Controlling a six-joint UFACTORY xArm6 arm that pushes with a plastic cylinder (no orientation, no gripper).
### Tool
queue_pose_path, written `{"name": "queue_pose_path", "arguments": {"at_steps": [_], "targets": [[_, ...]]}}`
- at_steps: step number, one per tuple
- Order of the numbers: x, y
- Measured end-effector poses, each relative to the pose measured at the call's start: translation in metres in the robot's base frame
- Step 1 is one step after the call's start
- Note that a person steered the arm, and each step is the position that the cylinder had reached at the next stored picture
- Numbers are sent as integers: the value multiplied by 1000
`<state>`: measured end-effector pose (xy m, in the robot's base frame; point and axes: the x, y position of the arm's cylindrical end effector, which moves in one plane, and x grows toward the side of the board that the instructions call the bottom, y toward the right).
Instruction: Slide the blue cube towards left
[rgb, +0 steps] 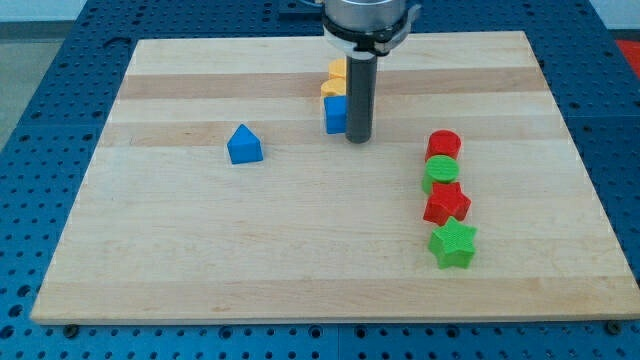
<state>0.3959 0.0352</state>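
Note:
The blue cube sits near the board's top middle. My tip stands right against the cube's right side, partly hiding it. Two yellow blocks sit just above the cube, touching it; their shapes are unclear. A second blue block, house-shaped, lies alone to the cube's left.
A column of blocks stands at the view's right: a red cylinder, a green cylinder, a red star and a green star. The wooden board lies on a blue perforated table.

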Motion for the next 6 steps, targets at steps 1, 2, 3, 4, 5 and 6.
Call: {"name": "queue_pose_path", "arguments": {"at_steps": [1,2,3,4,5,6], "targets": [[-19,22],[-28,22],[-28,21],[-28,5],[-28,-58],[-28,-123]]}}
